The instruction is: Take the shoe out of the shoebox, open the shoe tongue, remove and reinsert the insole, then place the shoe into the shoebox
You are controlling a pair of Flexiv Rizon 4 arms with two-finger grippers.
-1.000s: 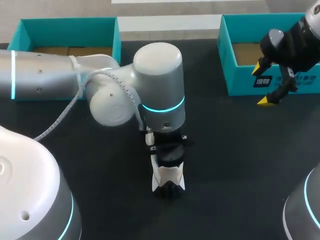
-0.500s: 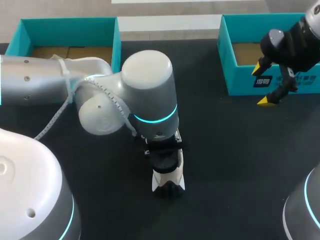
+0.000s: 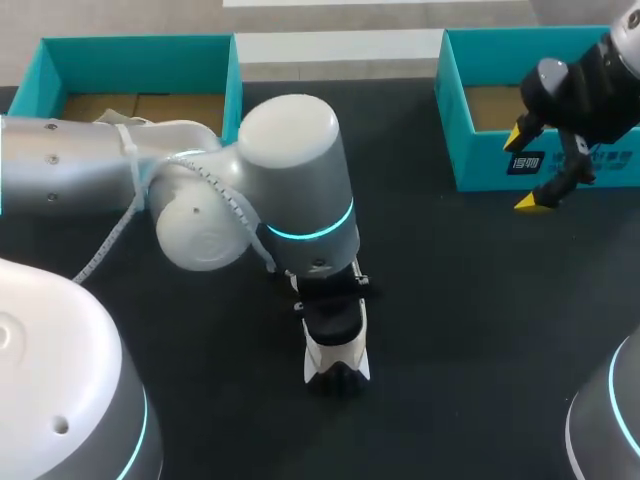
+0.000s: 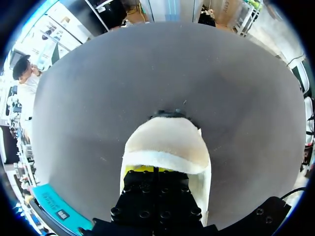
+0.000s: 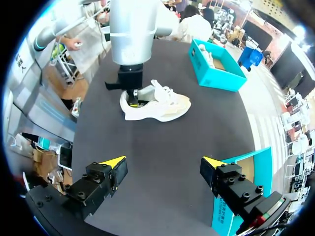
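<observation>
- Black table (image 3: 450,300) carries everything.
- Our left arm (image 3: 290,180) comes in across table's middle, wrist pointing straight down.
- Two teal shoeboxes at far edge: left shoebox (image 3: 232,75), right shoebox (image 3: 480,150), both without lids.
- White shoe (image 3: 338,362) stands on its sole near table's middle, well apart from both boxes.
- Left gripper (image 4: 147,169) sits inside shoe's heel opening; it is closed.
- Right gripper (image 3: 525,170) hovers by right shoebox, jaws spread wide, holding nothing.
</observation>
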